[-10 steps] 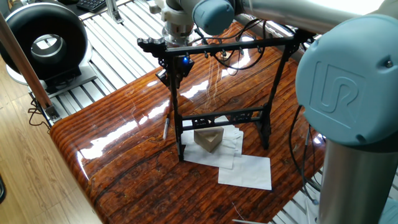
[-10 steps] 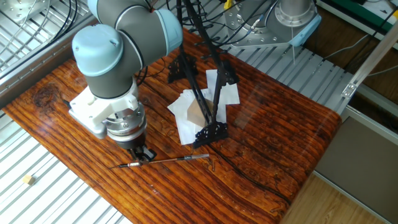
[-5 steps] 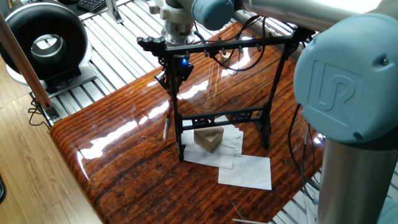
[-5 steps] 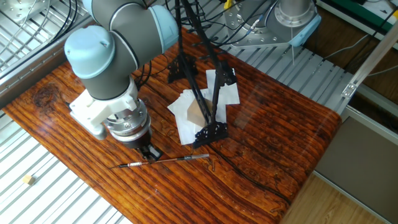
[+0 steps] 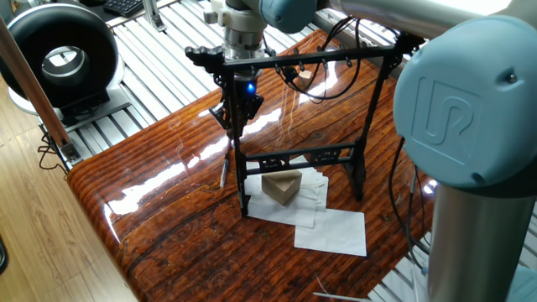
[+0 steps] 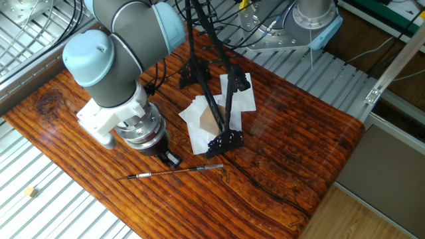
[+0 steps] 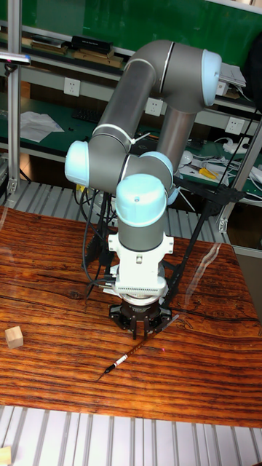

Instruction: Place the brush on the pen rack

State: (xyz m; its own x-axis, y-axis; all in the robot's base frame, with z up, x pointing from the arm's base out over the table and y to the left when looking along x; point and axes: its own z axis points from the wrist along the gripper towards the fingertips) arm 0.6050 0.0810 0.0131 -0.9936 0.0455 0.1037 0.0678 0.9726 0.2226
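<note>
Black gripper (image 7: 143, 325) fingers point straight down above the table, poised over the upper end of the brush (image 6: 174, 172); they hold nothing, and the jaws stand partly open. The brush lies flat on the glossy red-brown wooden table (image 6: 279, 133) (dark tip toward the table's near edge in the tall fixed view), well short of that edge, with bare wood on both sides of it. Just beyond the gripper stands the pen rack (image 5: 300, 126), upright on its feet over white paper sheets (image 5: 333, 228), a small tan wedge-shaped block (image 5: 282, 187) between its uprights. A small wooden cube (image 7: 13, 337) rests well apart from the brush, near the table's side edge.
</note>
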